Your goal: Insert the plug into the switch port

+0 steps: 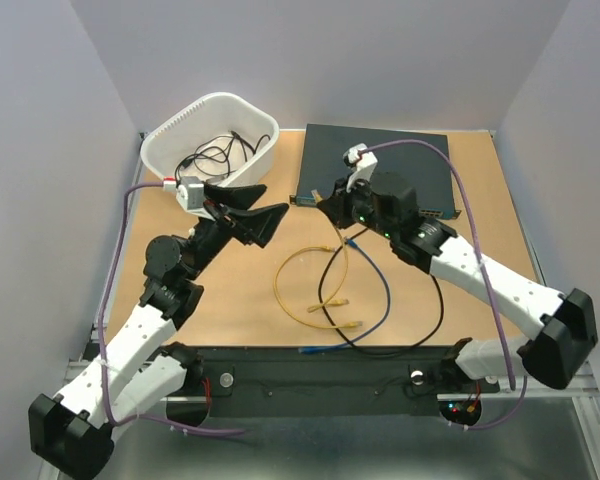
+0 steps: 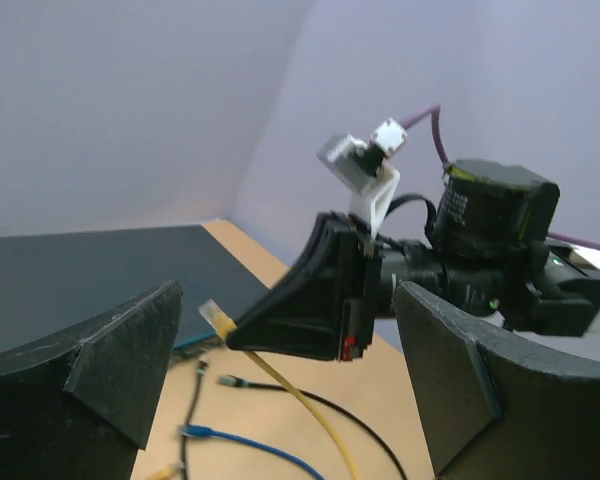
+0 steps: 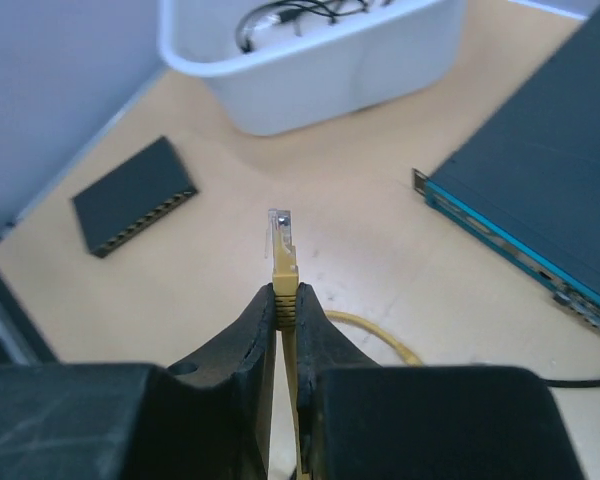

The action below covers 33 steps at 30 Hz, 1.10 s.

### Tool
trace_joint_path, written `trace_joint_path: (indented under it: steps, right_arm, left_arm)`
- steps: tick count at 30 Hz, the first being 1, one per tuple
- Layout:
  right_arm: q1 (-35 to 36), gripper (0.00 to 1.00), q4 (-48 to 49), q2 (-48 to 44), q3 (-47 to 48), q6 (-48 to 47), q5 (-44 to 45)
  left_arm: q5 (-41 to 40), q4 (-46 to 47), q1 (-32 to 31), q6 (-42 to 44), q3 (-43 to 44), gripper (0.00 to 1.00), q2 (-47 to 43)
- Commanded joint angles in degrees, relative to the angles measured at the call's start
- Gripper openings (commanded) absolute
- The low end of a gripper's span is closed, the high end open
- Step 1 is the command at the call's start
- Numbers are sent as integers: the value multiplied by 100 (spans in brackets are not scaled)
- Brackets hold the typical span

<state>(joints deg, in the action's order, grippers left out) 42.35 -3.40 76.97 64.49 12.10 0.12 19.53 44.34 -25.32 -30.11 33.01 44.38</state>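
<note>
My right gripper (image 3: 287, 300) is shut on the yellow boot of a yellow cable. Its clear plug (image 3: 280, 232) sticks out past the fingertips, held above the table. The small flat black box (image 3: 135, 195) lies on the table ahead and to the left of the plug, with its row of ports on the edge facing me. In the top view my right gripper (image 1: 323, 206) hovers at the front left corner of the large dark unit, and the small box is hidden under my left arm. My left gripper (image 1: 276, 200) is open and empty, raised, facing the right gripper; the plug (image 2: 212, 312) shows between its fingers (image 2: 100, 350).
A large dark unit with a blue front edge (image 1: 380, 165) sits at the back right. A white basket (image 1: 212, 138) of black cables stands at the back left. Loose yellow (image 1: 305, 290), blue (image 1: 372, 290) and black (image 1: 425, 320) cables lie mid-table.
</note>
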Motion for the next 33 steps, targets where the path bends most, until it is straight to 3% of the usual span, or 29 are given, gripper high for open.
trace_joint_path:
  steps: [1, 7, 15, 23, 33]
  right_arm:
    - [-7, 0, 612, -594, -252, 354, -1346]
    - [-7, 1, 1489, -1376, -884, 1004, -2498]
    - [-7, 0, 2878, -1282, -1439, 1777, -3658]
    - [-7, 0, 3284, -1158, -1483, 2016, -3862]
    - [-7, 1, 3433, -1044, -1580, 2112, -3879]
  left_arm:
    - [43, -986, -525, 136, 617, 99, -122]
    - [-168, -1146, -912, 181, 259, 99, -412]
    - [-73, -1147, -1221, 295, -58, 95, -553]
    - [-116, -1190, -1265, 356, -164, 90, -483]
    - [-28, -989, -1300, 286, -181, 70, -457]
